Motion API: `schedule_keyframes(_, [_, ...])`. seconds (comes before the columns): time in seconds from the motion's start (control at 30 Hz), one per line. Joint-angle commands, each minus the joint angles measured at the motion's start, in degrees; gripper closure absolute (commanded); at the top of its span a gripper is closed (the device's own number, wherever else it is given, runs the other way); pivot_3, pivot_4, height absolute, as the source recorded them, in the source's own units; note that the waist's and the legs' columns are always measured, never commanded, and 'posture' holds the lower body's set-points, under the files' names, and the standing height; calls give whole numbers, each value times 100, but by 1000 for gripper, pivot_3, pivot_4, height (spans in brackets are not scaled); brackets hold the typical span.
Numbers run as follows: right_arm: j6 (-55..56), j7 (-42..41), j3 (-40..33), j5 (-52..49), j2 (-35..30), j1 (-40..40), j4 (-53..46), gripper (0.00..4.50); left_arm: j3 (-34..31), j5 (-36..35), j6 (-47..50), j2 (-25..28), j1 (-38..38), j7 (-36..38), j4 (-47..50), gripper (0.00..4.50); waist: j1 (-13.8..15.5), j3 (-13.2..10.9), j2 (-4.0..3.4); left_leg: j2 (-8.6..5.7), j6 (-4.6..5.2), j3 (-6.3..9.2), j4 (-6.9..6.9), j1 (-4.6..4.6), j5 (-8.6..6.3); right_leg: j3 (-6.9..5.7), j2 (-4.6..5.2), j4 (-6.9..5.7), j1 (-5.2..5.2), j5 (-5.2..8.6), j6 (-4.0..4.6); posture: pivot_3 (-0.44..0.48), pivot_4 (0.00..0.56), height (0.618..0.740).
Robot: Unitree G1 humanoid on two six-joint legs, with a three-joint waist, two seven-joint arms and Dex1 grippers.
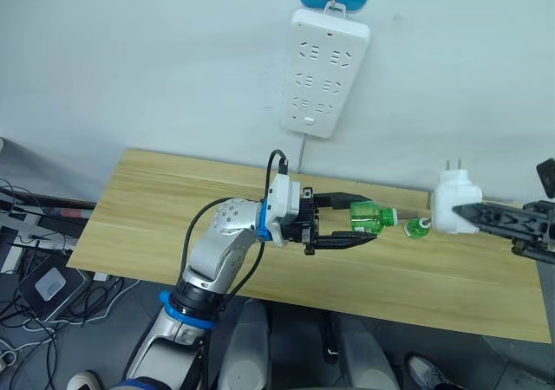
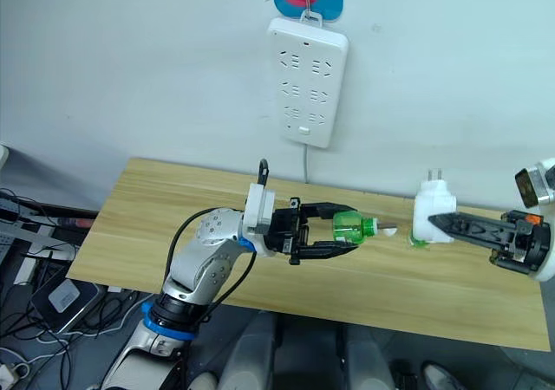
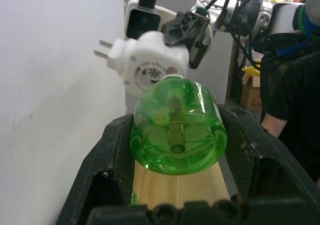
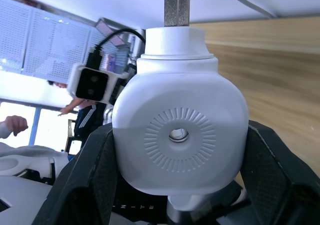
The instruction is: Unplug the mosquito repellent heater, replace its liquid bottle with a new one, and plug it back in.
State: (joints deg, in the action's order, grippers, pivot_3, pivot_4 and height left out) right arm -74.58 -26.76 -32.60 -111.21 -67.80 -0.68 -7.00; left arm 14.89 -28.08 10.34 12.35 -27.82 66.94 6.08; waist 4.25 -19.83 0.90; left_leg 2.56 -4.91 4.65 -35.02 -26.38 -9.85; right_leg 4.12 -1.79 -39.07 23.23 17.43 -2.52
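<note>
My right arm runs off the frame edge, and the heater is held clear of the light wooden table (image 1: 156,208) that stands against a white wall carrying one power strip (image 1: 324,69). My right gripper (image 1: 468,212) clamps the single mosquito repellent heater (image 1: 454,201), prongs up, over the table's right side. My left gripper (image 1: 357,224) grips one green liquid bottle (image 1: 371,216), its neck aimed at the heater; a second green bottle (image 1: 418,227) sits on the table below the heater.

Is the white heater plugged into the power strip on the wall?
No, the heater is held in the right gripper, its prongs bare.
</note>
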Motion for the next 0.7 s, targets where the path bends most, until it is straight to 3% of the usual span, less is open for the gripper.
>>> schedule_keyframes(0.03, [6,-302,-11,-179,-140,9,-182,1518,20,-25,-162,-92,-54,35,27,2219,2,0,0,0,0,0,0,0,0,0,0,0,0,-2,4,155,348,740])
schedule_keyframes(0.27, [-33,-713,-12,-179,-409,258,-251,1518,13,1,-225,-155,-119,30,-66,2219,10,0,0,0,0,1,0,-1,0,-1,0,0,0,-4,7,157,345,740])
schedule_keyframes(0.7, [112,-663,289,-179,-423,-20,-249,1518,98,44,-257,-270,-161,16,-92,2219,14,1,-1,0,0,1,-4,0,0,-1,0,-4,0,-8,13,167,340,740])
